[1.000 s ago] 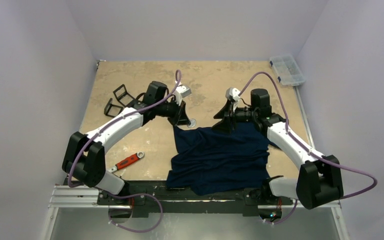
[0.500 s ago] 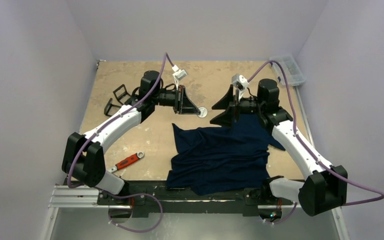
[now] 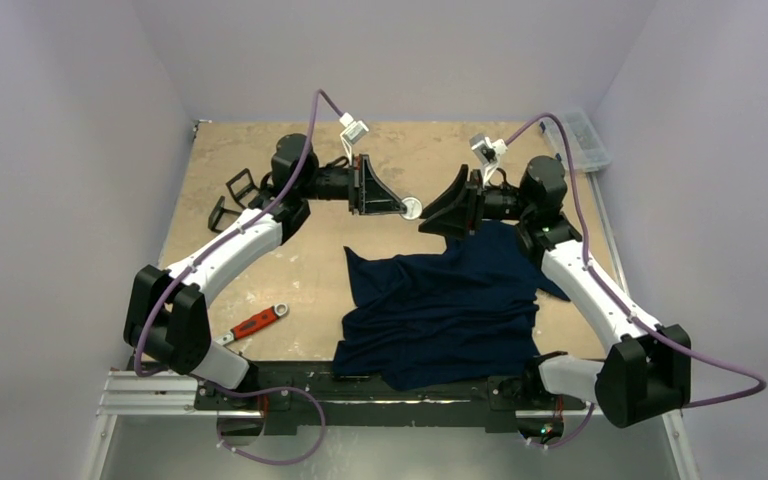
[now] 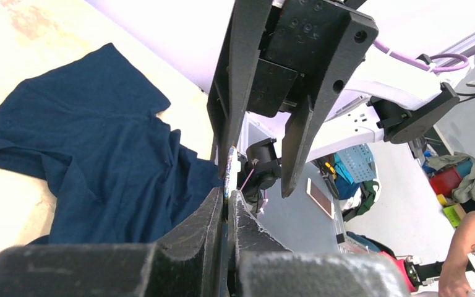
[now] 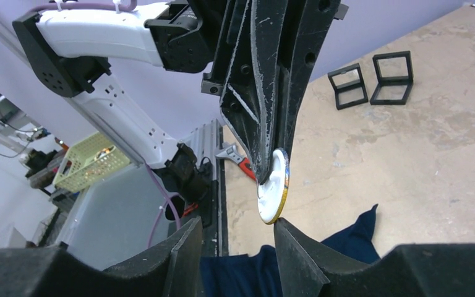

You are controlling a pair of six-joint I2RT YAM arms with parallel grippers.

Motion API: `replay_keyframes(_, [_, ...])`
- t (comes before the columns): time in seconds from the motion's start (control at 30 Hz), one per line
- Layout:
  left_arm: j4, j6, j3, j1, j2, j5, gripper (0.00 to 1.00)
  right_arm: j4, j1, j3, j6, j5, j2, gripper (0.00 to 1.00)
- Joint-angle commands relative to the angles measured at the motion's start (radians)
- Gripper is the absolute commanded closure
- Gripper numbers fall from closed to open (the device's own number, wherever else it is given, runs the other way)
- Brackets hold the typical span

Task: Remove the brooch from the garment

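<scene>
The brooch is a white round disc with a yellow rim. My left gripper is shut on it and holds it in the air above the table, beyond the garment's far edge. In the left wrist view only the brooch's thin edge shows between the fingers of the left gripper. The navy T-shirt lies crumpled on the table. My right gripper is open and faces the brooch. In the right wrist view the brooch hangs just above the right gripper's gap, its lower rim by one fingertip.
A red-handled wrench lies near the front left. Two black frames stand at the left rear. A clear plastic box sits at the far right corner. Walls close in on three sides.
My left gripper has lifted the brooch up and away from the shirt's far edge. My right gripper has risen off the shirt and now faces the brooch.
</scene>
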Motion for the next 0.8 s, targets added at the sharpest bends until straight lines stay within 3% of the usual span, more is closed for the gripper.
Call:
replay_keyframes(0.0, [0.093,-0.04,0.044,-0.005,-0.017,0.005,1.0,0.19,-0.003,-0.017,0.163,0.002,0.016,0.5])
replay_keyframes(0.33, [0.117,-0.045,0.031,-0.024,-0.036,0.002,1.0,0.223,-0.004,-0.028,0.216,0.028,0.029,0.5])
replay_keyframes(0.77, [0.088,-0.001,0.037,-0.061,-0.051,-0.009,1.0,0.322,-0.005,-0.043,0.292,0.018,0.033,0.69])
